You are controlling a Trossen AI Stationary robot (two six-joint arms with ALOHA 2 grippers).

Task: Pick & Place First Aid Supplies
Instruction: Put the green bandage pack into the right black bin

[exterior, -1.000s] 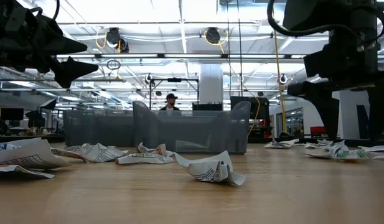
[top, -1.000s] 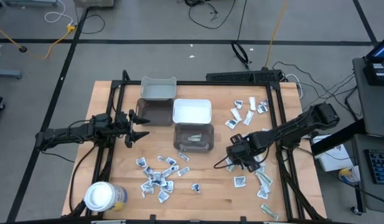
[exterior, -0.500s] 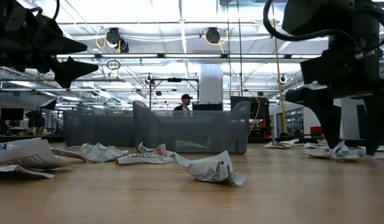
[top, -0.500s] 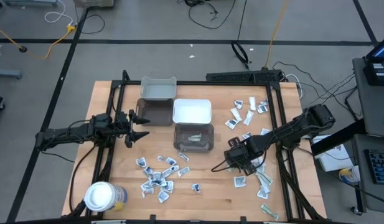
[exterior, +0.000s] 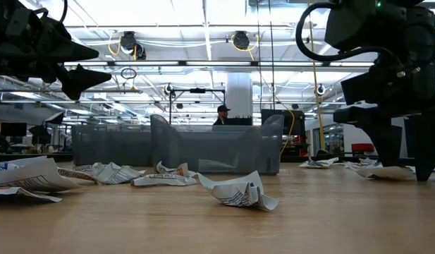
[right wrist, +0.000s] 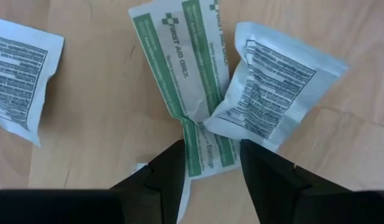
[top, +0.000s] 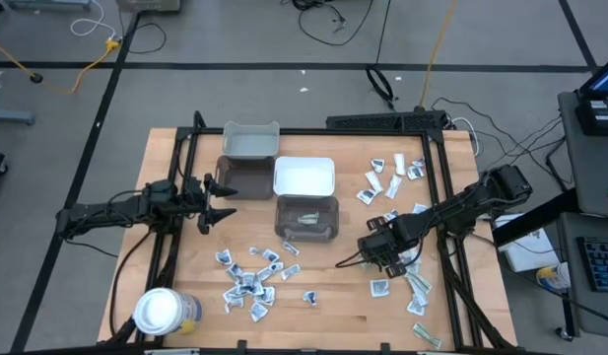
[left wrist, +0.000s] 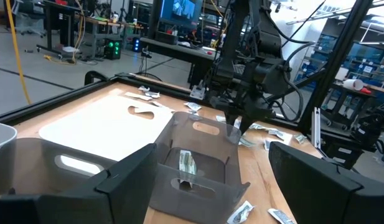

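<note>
Right gripper (right wrist: 210, 163) is down on the worktop (top: 333, 306) – its wrist view alone shows the fingers (right wrist: 170, 171) apart, straddling a green-striped packet (right wrist: 192, 74) lying flat, a white packet (right wrist: 272, 87) touching it; left gripper (top: 221, 199) hovers open beside the bins (top: 305, 217)

hidden: green-striped packet (right wrist: 193, 93) lower end behind right gripper (right wrist: 209, 171) | contact with fingers: cannot tell
</note>
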